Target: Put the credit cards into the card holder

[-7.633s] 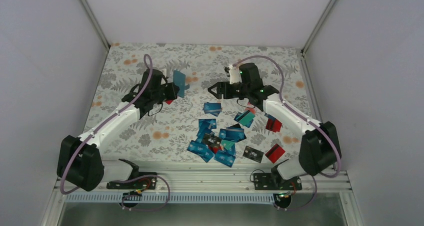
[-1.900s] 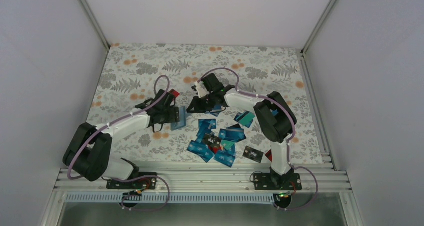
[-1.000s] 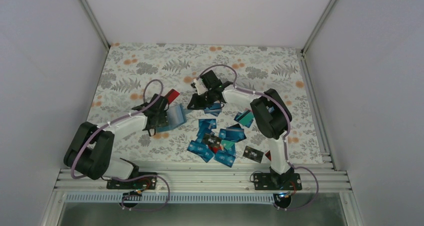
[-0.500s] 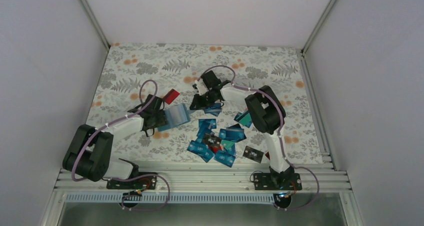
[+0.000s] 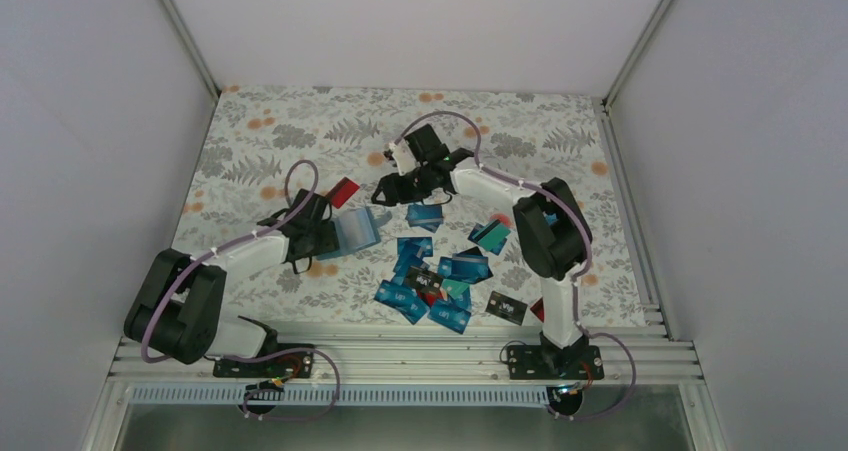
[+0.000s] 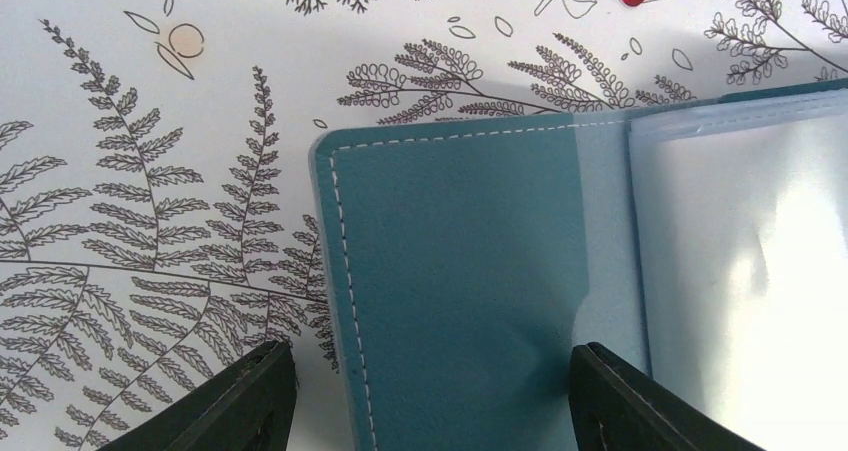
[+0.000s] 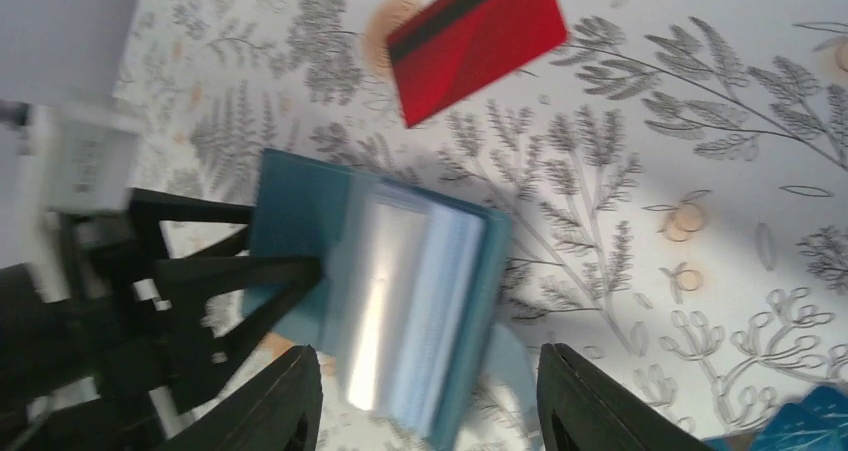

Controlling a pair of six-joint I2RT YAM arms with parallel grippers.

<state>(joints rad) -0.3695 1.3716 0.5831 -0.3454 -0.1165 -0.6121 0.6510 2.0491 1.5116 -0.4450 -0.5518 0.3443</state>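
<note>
Seen from above, the card holder (image 5: 352,231) lies open on the flowered table (image 5: 260,141), left of centre, its pale clear pockets facing up. My left jaws stand spread astride its teal cover flap. One finger (image 6: 250,406) is off the stitched edge over bare table and the other is over the lining. They are not pinching the flap, and I cannot tell whether they touch it. My right jaws hang wide apart and empty near the holder's far right side. That wrist view is blurred, so I cannot say whether a card sits in the pockets.

I judge this to be a moment between cards. Next, the right arm must fetch one of the credit cards (image 5: 435,276) and slide it edge-first into a pocket. The small stack of blue cards (image 5: 425,213) is nearest. A red card (image 5: 343,191) lies just beyond the holder, apart from it. The holder is well away from every table edge. The right arm's elbow (image 5: 545,236) stands beside the pile.
</note>
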